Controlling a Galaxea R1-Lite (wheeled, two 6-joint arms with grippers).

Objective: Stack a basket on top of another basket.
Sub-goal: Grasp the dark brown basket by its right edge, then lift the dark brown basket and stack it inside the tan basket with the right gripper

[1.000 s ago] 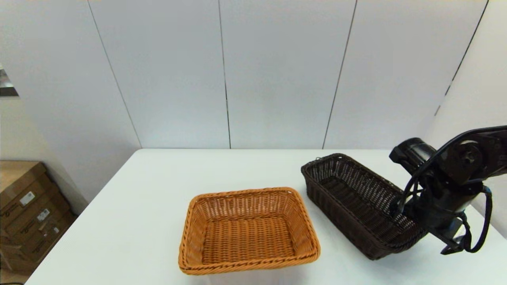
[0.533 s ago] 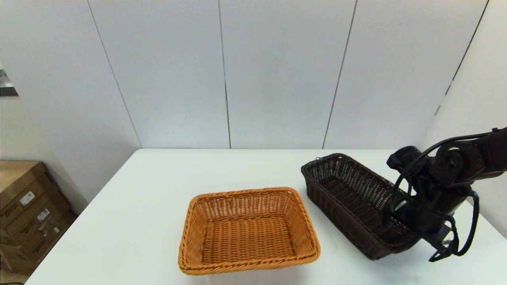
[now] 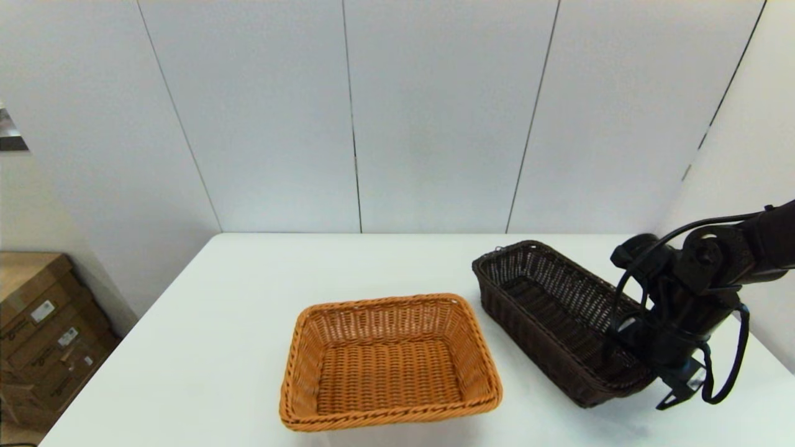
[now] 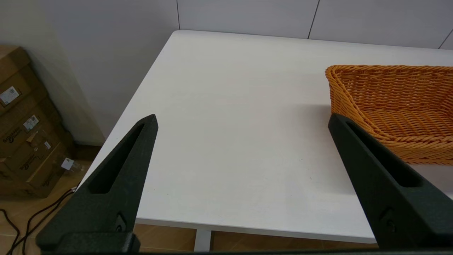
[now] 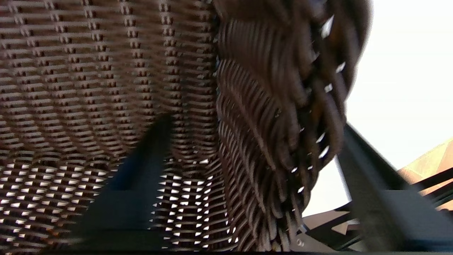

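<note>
The dark brown basket (image 3: 546, 304) lies on the white table (image 3: 248, 323) at the right, angled away from me. My right gripper (image 3: 636, 357) is down at its near right end. In the right wrist view the right gripper (image 5: 253, 124) is open and straddles the braided rim and end wall of the dark basket (image 5: 88, 71), one finger inside and one outside. The orange basket (image 3: 388, 366) sits in the front middle, a short gap left of the dark one. My left gripper (image 4: 242, 120) hangs open and empty over the table's left front, with the orange basket (image 4: 396, 106) to its right.
Stacked cardboard boxes (image 3: 43, 329) stand on the floor left of the table. A panelled wall runs behind the table's far edge. The table's right edge passes close beside my right arm.
My right arm has come down and a little to the left, bringing the gripper lower over the dark basket's near end. Neither basket has shifted.
</note>
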